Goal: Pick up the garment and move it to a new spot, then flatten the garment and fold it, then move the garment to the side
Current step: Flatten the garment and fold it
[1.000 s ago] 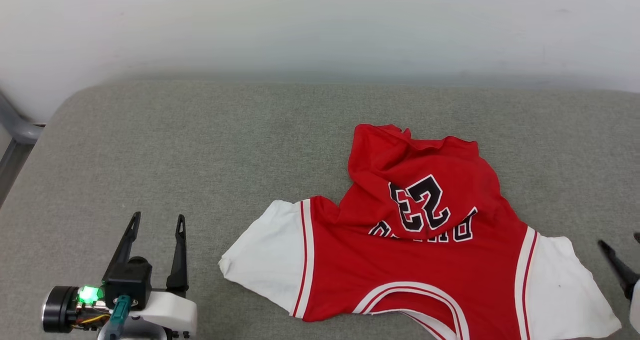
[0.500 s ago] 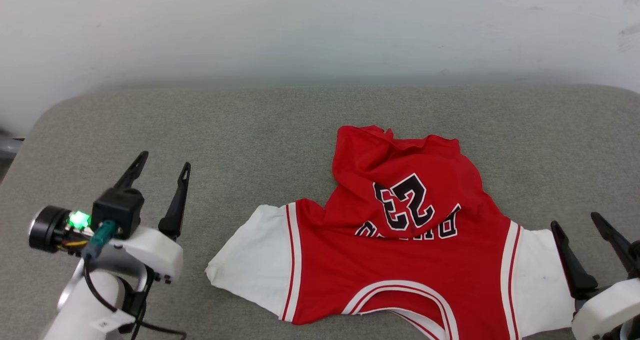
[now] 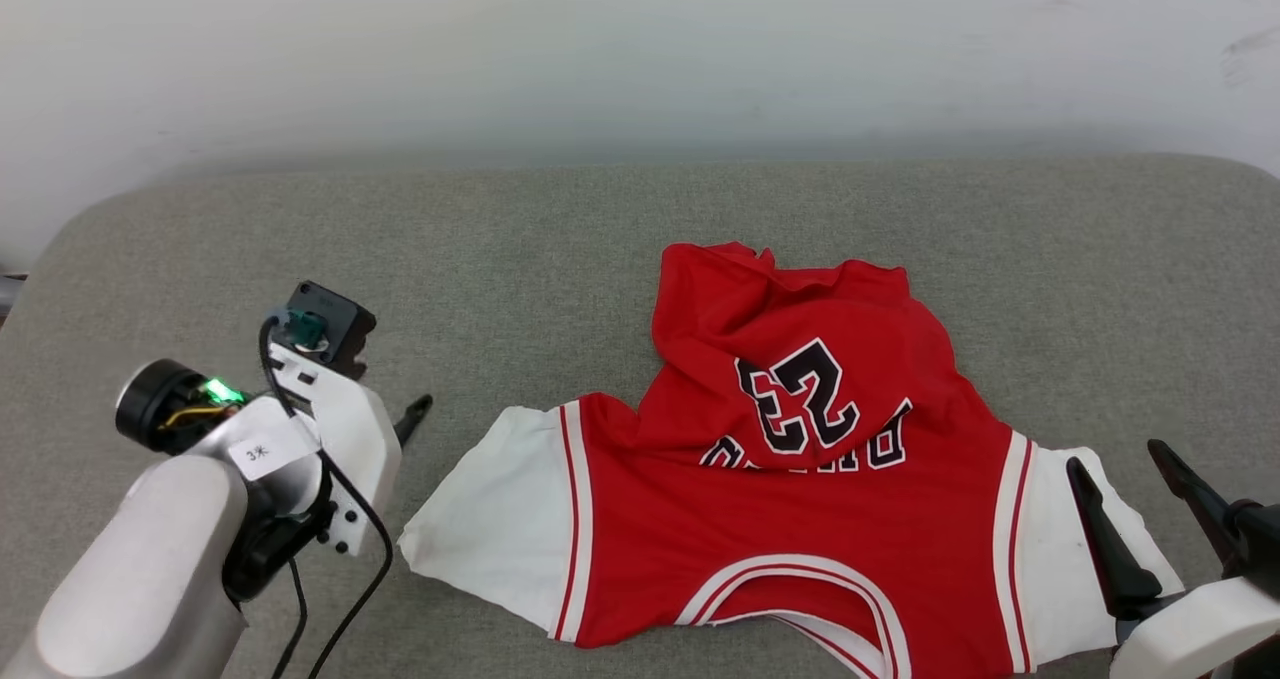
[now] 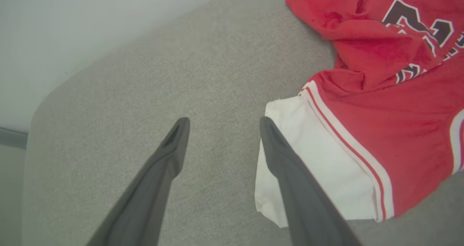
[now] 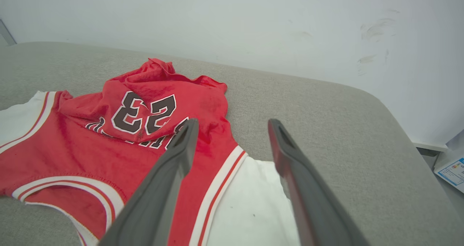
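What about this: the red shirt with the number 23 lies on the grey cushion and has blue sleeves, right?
Not quite. The sleeves are white, not blue, as the head view shows. The rest holds: the red shirt with the number 23 lies on the grey cushion.

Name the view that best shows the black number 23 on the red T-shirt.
Head view: the black number 23 lies whole and square-on on the red, white-sleeved T-shirt. Right wrist view shows it whole but slanted; left wrist view catches it in a corner, partly lost in creases.

Plain indoor room: grey padded bench (image 3: 500, 259), white wall (image 3: 600, 49)
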### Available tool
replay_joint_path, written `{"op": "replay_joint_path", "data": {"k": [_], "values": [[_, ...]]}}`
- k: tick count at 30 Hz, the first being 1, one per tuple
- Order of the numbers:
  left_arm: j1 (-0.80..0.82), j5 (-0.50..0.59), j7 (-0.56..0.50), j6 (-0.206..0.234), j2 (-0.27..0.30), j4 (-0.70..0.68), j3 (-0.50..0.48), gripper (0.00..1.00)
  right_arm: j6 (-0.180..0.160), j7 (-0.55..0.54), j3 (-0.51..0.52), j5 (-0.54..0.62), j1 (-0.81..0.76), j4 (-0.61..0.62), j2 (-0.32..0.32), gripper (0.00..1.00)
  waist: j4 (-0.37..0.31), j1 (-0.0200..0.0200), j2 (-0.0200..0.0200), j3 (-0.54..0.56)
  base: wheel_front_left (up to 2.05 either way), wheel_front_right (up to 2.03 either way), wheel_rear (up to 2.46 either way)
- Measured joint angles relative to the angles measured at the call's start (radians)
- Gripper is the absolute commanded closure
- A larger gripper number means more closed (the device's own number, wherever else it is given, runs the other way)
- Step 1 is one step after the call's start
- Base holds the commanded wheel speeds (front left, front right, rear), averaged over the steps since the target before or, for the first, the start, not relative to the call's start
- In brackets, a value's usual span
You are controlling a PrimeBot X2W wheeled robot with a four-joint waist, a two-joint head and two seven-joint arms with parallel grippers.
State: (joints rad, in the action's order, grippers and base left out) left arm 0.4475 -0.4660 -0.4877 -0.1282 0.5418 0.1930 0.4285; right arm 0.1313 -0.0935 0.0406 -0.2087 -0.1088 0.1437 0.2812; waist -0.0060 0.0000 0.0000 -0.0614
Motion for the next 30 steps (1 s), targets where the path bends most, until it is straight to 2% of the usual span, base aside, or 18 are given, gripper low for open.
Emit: {"op": "replay_joint_path", "data": {"k": [5,9,14,23,24,25,26,30], "values": [[0.037,-0.133,-0.16,-0.001,0.058,0.01,0.131,0.0,0.0,-0.005,-0.012,-0.003,0.006,0.001,-0.001,0.0,-0.007,0.0001,0.0,-0.017,0.0,0.0,0.0],[0.063,-0.225,-0.224,-0.001,0.089,0.036,0.208,0.0,0.0,-0.004,-0.021,-0.009,0.021,-0.006,-0.001,0.0,-0.017,0.0,0.0,-0.032,0.0,0.0,0.0],[0.088,-0.288,-0.247,-0.001,0.109,0.093,0.286,0.0,0.0,0.001,-0.037,-0.021,0.031,-0.021,-0.001,0.0,-0.028,0.0,0.0,-0.054,0.0,0.0,0.0],[0.1,-0.34,-0.237,-0.001,0.128,0.187,0.418,0.0,0.0,0.021,-0.052,-0.037,0.069,-0.05,0.0,0.0,-0.044,0.0,0.0,-0.094,0.0,0.0,0.0],[0.104,-0.344,-0.23,-0.001,0.132,0.192,0.435,0.06,0.0,0.023,-0.053,-0.037,0.071,-0.052,0.0,0.0,-0.045,0.0,0.0,-0.097,0.0,0.0,0.0],[0.11,-0.35,-0.225,-0.001,0.133,0.193,0.446,0.69,0.0,0.023,-0.054,-0.038,0.073,-0.055,0.0,0.0,-0.045,0.0,0.0,-0.099,0.0,0.0,0.0],[0.114,-0.353,-0.214,-0.001,0.136,0.197,0.454,1.0,0.0,0.023,-0.053,-0.039,0.073,-0.057,0.001,0.0,-0.045,0.0,0.0,-0.1,0.0,0.0,0.0],[0.125,-0.357,-0.143,-0.001,0.138,0.219,0.476,1.0,0.0,0.024,-0.046,-0.045,0.087,-0.065,0.013,0.0,-0.041,0.0001,0.0,-0.095,0.0,0.0,0.0]]}}
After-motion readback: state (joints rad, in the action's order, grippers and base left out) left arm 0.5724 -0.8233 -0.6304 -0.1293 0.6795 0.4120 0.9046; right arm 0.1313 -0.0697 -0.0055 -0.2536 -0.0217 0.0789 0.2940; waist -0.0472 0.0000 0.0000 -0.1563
